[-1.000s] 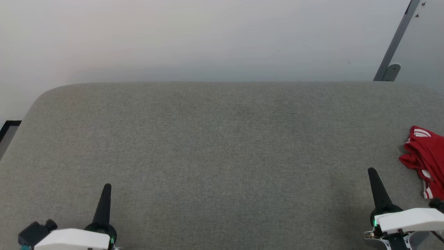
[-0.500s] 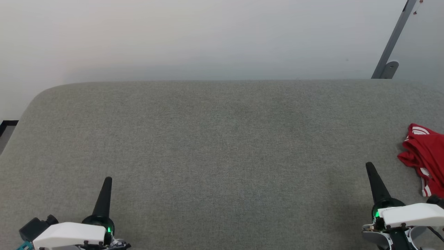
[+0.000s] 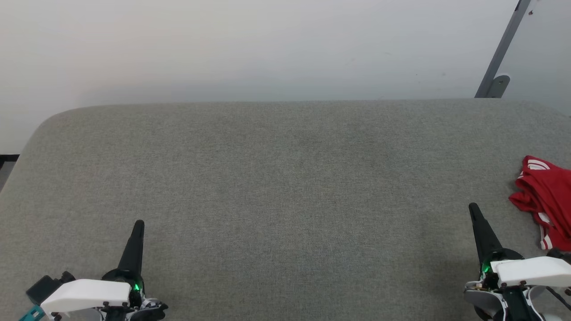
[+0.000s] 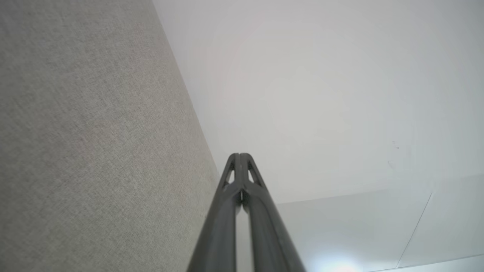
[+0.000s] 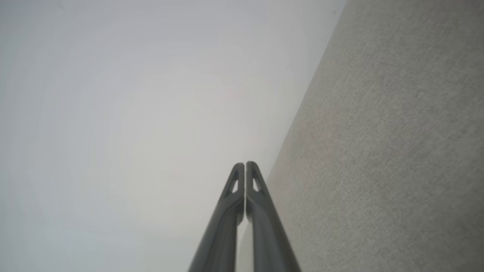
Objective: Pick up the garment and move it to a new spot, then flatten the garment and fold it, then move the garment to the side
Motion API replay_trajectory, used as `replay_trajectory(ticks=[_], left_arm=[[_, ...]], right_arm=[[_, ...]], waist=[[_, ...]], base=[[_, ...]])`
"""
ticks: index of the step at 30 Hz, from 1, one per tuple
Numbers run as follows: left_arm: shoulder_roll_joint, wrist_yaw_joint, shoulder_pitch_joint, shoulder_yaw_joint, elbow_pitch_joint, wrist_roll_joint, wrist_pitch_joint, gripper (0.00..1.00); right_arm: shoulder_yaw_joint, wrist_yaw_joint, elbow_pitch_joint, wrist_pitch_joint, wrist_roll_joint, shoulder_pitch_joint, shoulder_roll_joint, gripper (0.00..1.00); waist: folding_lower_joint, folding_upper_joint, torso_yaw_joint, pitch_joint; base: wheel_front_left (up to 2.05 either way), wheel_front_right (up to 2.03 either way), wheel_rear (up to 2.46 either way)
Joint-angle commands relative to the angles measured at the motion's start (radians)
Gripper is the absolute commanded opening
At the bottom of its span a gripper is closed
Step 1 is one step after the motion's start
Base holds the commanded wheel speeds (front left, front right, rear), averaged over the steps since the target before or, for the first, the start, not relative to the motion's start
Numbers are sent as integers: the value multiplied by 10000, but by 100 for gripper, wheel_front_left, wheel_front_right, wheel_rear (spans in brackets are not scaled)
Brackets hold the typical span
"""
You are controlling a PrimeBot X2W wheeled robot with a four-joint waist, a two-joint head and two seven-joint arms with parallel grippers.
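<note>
At the lower left, nearest the robot, the left gripper (image 3: pixel 139 224) points up the view over the grey fabric surface (image 3: pixel 285 178), fingers pressed together and holding nothing. At the lower right, the right gripper (image 3: pixel 472 207) is in the same condition: fingers together, empty. Just beyond it and to its right lies the garment (image 3: pixel 546 196), crumpled and clear of both grippers, cut off by the picture's right border. Farthest back are a pale wall (image 3: pixel 267 44) and a slanted grey metal bar (image 3: pixel 502 49).

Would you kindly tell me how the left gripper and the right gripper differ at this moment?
The right gripper sits close beside the red garment; the left gripper is far across the grey surface from it. The right leans leftward, the left rightward. Both are shut and empty.
</note>
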Motion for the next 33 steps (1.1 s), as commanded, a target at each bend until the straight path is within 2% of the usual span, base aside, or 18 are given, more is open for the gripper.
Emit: replay_trajectory(ticks=[1,33], left_arm=[[-26,16,-280,81,-4,-279,94,0],[-339,22,-769,422,283,-1791,656,0]], right_arm=[[39,1,-5,60,263,-164,21,0],[98,0,280,352,2278,-469,53,0]], waist=[[0,0,-11,10],[0,0,-183,151]], base=[[0,0,0],[0,0,0]])
